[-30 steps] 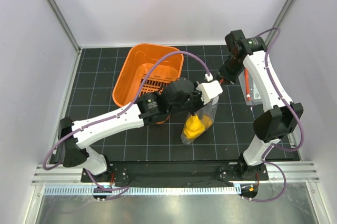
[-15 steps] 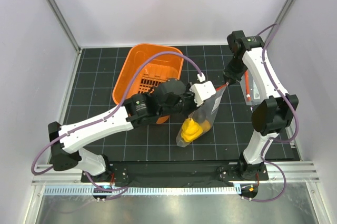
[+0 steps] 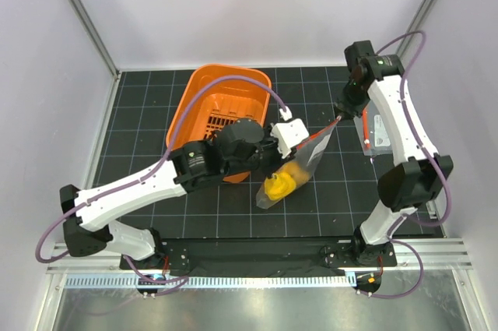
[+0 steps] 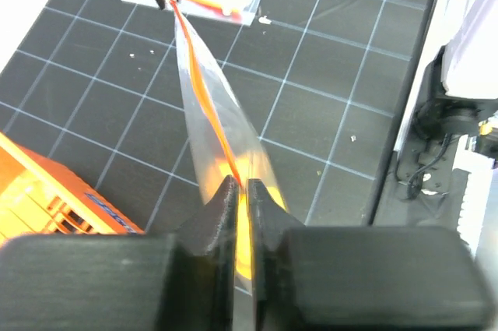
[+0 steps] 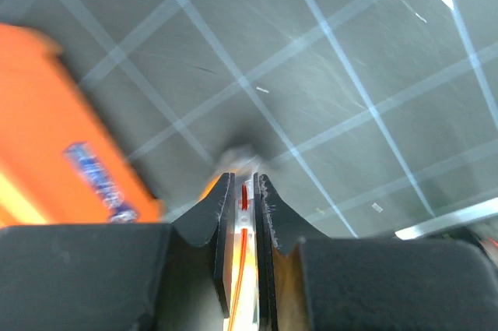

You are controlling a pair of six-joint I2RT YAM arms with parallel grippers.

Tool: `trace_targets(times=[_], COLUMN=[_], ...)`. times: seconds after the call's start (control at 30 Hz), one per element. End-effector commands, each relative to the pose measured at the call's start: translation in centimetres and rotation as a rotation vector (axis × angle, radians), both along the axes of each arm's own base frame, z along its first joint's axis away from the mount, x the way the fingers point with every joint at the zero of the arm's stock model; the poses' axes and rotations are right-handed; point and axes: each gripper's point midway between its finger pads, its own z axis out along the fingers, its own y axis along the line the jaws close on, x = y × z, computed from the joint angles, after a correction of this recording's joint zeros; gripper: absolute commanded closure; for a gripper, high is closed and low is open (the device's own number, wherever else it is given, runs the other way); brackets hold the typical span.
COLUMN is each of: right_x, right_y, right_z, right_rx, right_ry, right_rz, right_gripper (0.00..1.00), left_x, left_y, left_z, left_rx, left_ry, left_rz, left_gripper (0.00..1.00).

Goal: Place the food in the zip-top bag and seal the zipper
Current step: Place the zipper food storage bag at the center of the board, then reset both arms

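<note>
**Bag strung between both pincers, right of the basket**

The zip-top bag [image 3: 313, 156] sat just right of the orange basket [image 3: 222, 109], pulled into a slant line. Its top edge was lifted. I couldn't tell whether the low end touched the tabletop [image 3: 148, 105].

The left pincer [image 4: 243, 195] was clenched on the zipper [image 4: 204, 93] at the end nearer the basket, with the jaws almost together and film and strip pinched between them. In the top view its tips were hidden under the white wrist camera.

The right pincer [image 3: 339, 118] was clamped on the zipper's far end, further right of the basket. In its own wrist view a thin red line ran between the jaws and everything else was blurred, with the basket only an orange smear at the left.

The food [image 3: 282, 183] was inside the bag, bunched in the low end down-right of the basket. It read as a yellow-orange lump, and the piece count and shapes were not readable. No dark piece could be picked out.

The slider tab could not be made out in any view, and neither could whether the strip was pressed shut along its length.

A labelled pouch [image 3: 380, 132] lay flat well right of the basket, partly cut off behind the right arm.
</note>
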Motion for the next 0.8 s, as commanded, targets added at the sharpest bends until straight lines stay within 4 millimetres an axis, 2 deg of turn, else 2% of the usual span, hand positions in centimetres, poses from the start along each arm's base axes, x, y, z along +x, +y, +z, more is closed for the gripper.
trace_targets(times=[0.0,0.03,0.07,0.1,0.13,0.17,0.2,0.27,0.3,0.4,0.47,0.57,0.67,0.7,0.77], right_x=[1.8,2.0,2.4,2.4,2.3,2.5,2.5,2.8,2.8,2.6,2.3,1.8,0.5,-0.9,-1.6], right_y=[1.1,1.6,2.0,2.3,2.5,2.6,2.5,2.5,2.5,2.0,1.7,1.3,1.3,1.0,0.6], right_z=[4.9,5.1,5.4,5.4,5.4,5.6,5.8,6.7,7.2,9.0,10.3,11.1,12.4,12.7,13.7], right_rx=[0.095,0.120,0.141,0.153,0.160,0.161,0.159,0.155,0.150,0.124,0.114,0.101,0.118,0.116,0.106], right_ry=[-0.257,-0.275,-0.301,-0.304,-0.305,-0.312,-0.318,-0.365,-0.382,-0.457,-0.509,-0.551,-0.639,-0.673,-0.754], right_rz=[0.060,0.072,0.079,0.082,0.089,0.092,0.095,0.112,0.124,0.135,0.142,0.131,0.135,0.125,0.123], right_gripper=[0.93,0.86,0.50,0.31,0.19,0.11,0.03,0.00,0.00,0.00,0.01,0.00,0.00,0.00,0.00], left_x=[-1.3,-1.2,-1.0,-0.8,0.0,0.4,0.5,1.9,2.2,3.6,4.0,4.7,5.1,5.4,5.2], left_y=[1.8,2.2,3.0,3.5,4.4,4.9,5.9,7.4,8.6,10.7,11.7,13.3,15.0,16.1,17.3], left_z=[4.6,4.6,4.8,4.7,4.9,4.5,5.4,5.5,6.1,6.3,6.6,6.8,6.4,6.3,5.7], left_rx=[-0.132,-0.144,-0.157,-0.163,-0.183,-0.195,-0.236,-0.299,-0.338,-0.405,-0.428,-0.456,-0.465,-0.491,-0.502], left_ry=[0.002,0.021,0.020,0.021,0.024,0.024,0.023,0.033,0.033,0.046,0.048,0.045,0.052,0.065,0.084], left_rz=[0.017,0.046,0.076,0.104,0.181,0.218,0.254,0.384,0.436,0.577,0.624,0.710,0.803,0.873,0.915], left_gripper=[0.75,0.66,0.58,0.43,0.37,0.32,0.24,0.16,0.09,0.00,0.00,0.00,0.00,0.00,0.00])
